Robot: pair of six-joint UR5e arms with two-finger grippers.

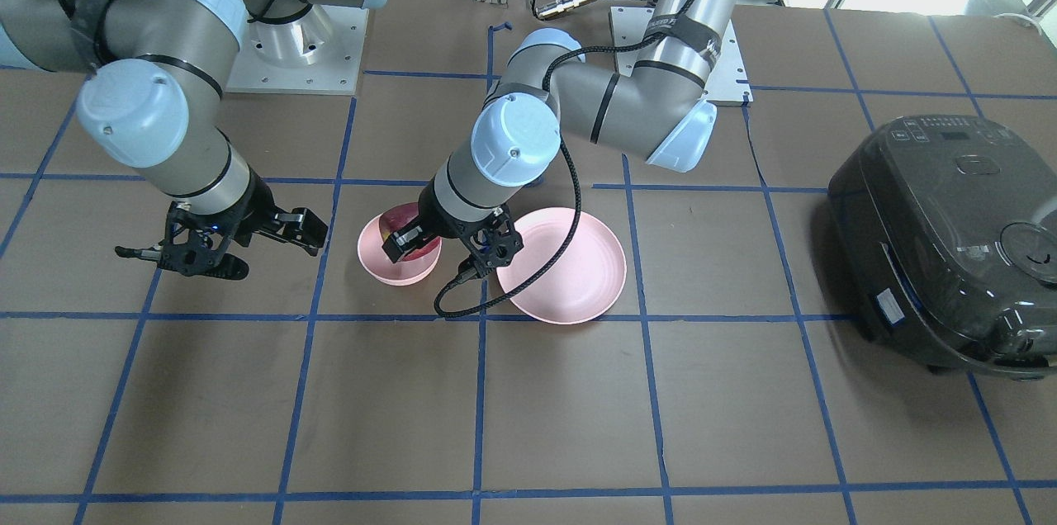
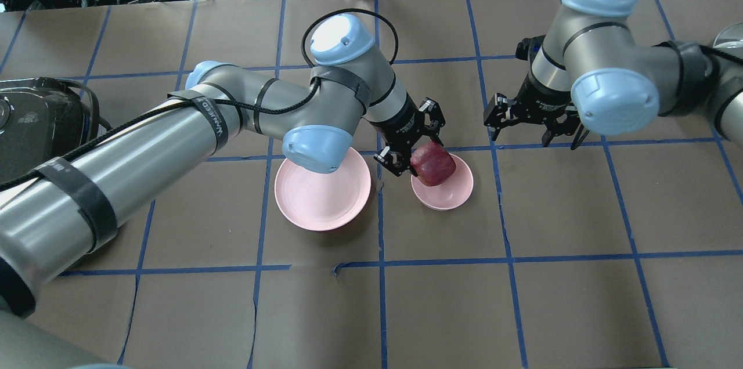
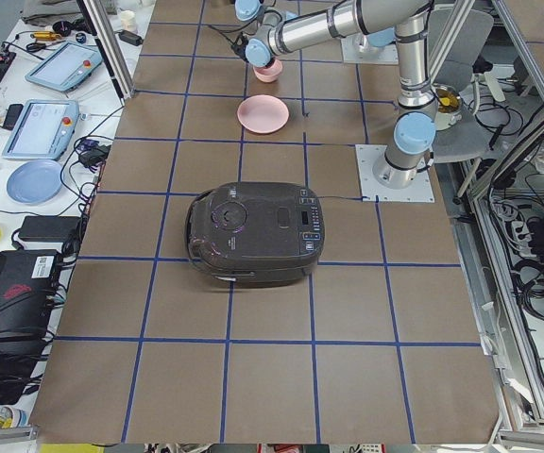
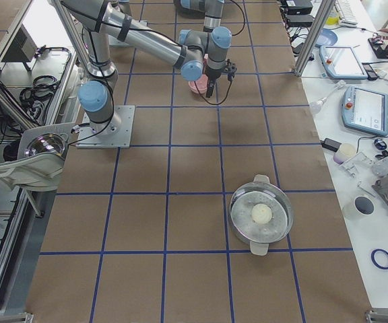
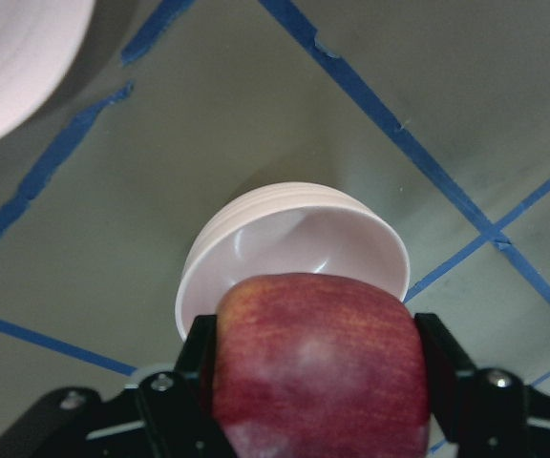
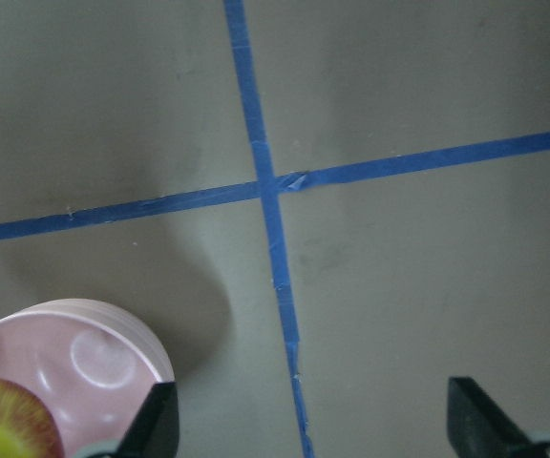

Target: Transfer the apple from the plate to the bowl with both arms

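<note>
While over the bowl [image 2: 447,198], the left tool [image 2: 415,151] pinches the apple [image 2: 434,165]; right tool [image 2: 534,134] spread.

1. A dark grey rice cooker [image 1: 950,236], lid shut, sits at the right edge of the front-facing view.
2. A lidded steel pot [image 4: 261,215] stands lower right of centre in the right-side view.
3. Blue tape lines [image 1: 479,393] grid the brown table cover [image 1: 743,418].
4. A blue dish [image 3: 34,179] lies on the side bench, left edge of the left-side view.
</note>
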